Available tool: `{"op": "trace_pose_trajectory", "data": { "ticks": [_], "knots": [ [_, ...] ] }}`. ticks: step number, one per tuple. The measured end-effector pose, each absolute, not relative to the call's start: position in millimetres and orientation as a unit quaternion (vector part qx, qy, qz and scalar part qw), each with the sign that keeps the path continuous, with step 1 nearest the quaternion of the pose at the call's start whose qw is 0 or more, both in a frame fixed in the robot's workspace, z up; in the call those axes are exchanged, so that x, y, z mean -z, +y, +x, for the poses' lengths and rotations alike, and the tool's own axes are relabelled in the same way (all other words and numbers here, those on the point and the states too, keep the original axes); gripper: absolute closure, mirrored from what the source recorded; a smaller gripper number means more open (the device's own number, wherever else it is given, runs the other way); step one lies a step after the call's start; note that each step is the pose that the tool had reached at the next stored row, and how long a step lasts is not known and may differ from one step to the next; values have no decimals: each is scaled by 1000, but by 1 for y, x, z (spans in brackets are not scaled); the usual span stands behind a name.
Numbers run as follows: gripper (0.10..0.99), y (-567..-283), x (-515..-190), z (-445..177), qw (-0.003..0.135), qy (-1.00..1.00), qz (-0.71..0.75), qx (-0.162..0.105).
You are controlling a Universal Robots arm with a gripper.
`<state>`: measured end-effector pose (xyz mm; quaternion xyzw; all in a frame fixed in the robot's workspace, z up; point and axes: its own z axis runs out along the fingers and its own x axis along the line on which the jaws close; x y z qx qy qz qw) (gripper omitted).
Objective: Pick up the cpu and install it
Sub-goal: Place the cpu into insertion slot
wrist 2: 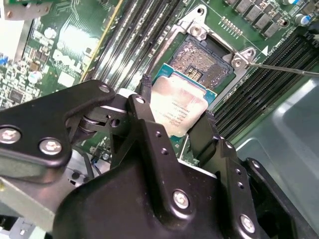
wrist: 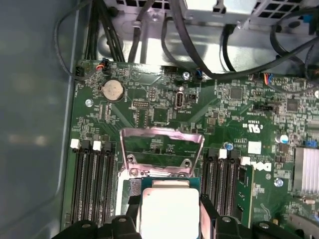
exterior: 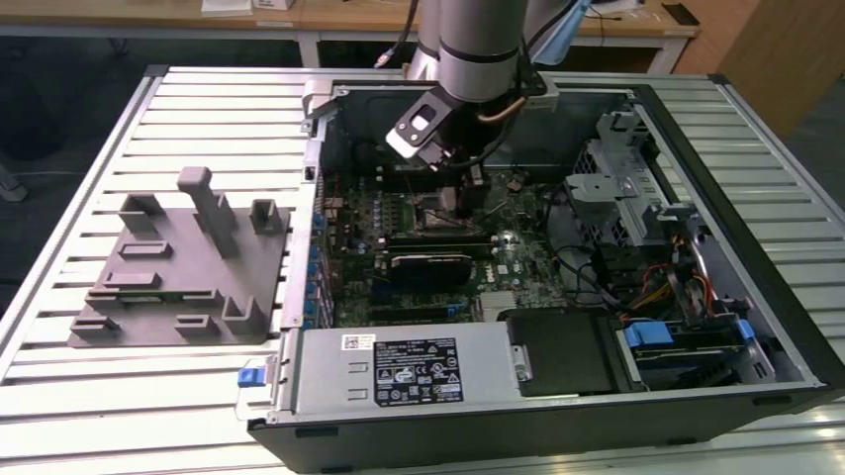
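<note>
The cpu (wrist 2: 183, 110), a small square chip with a pale silver top and green rim, sits between the two black fingers (wrist 2: 144, 92) of my gripper (wrist 2: 177, 101), which is shut on it. It hovers over the near part of the open motherboard socket (wrist 2: 205, 59), whose gold contacts show beyond the chip. I cannot tell whether chip and socket touch. In the first wrist view the cpu (wrist: 169, 211) lies just below the raised metal load plate (wrist: 162, 144). In the exterior view the gripper (exterior: 449, 203) reaches down into the computer case (exterior: 687, 327).
A grey fixture (exterior: 185, 267) stands on the slatted table at the exterior view's left. Memory slots (wrist: 92, 184) flank the socket on both sides. Black cables (wrist: 209, 45), a drive cage (exterior: 620, 188) and the power supply (exterior: 396, 366) crowd the case.
</note>
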<state>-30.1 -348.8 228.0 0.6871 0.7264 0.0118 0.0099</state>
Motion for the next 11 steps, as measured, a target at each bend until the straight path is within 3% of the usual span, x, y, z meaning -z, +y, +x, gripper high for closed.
{"op": "trace_pose_trajectory", "data": {
  "ticks": [11],
  "knots": [
    [545,-346,-221,-39,10,713,701,-12]
  ]
}}
